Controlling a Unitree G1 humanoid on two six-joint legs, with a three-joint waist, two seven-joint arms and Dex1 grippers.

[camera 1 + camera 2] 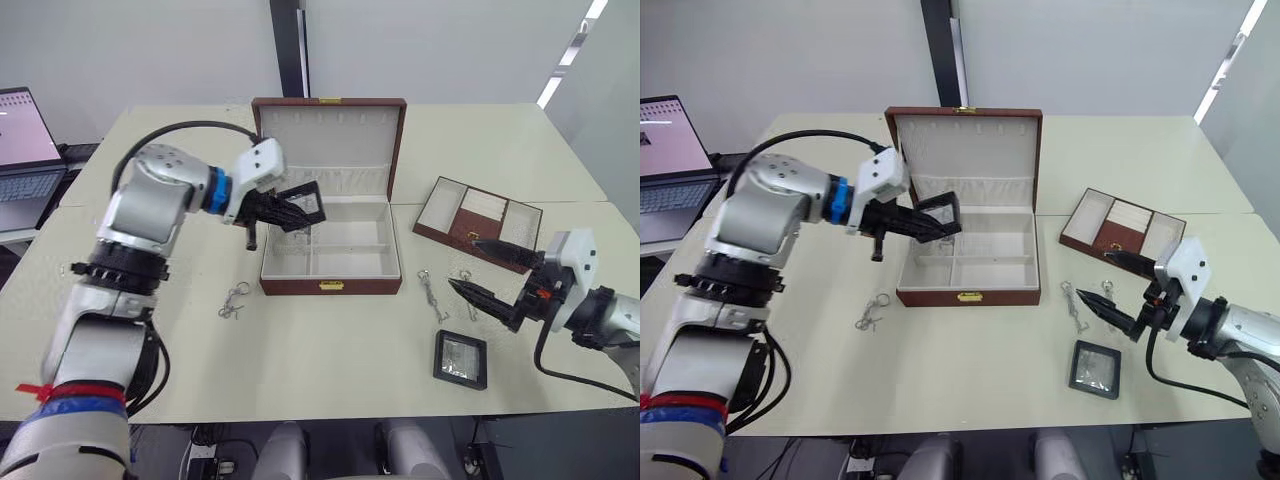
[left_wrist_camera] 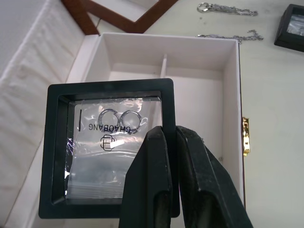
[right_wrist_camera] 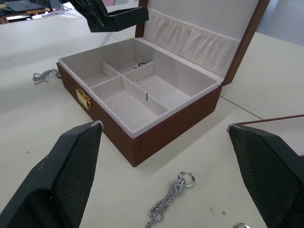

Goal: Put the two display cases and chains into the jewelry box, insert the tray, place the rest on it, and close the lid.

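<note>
A second display case (image 1: 460,359) lies flat on the desk (image 1: 330,350), near the jewelry box (image 1: 331,252), on its right front. Beside it the right pincer (image 1: 472,266) is held wide open, empty. Chains (image 1: 432,295) lie just right of the box. One display case (image 2: 107,147) is gripped in the left pincer (image 1: 290,210) above the box's left compartments. The lid (image 1: 330,145) stands raised.

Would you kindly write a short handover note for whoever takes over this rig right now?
Left gripper: shut on one display case, held over the open jewelry box.
Right gripper: open, empty, above the chains right of the box.
Second display case and another chain lie on the table; tray sits right of the box.
Done: only a small ring or chain piece seen in the box so far.
Left: cases, chains, tray, lid.
</note>
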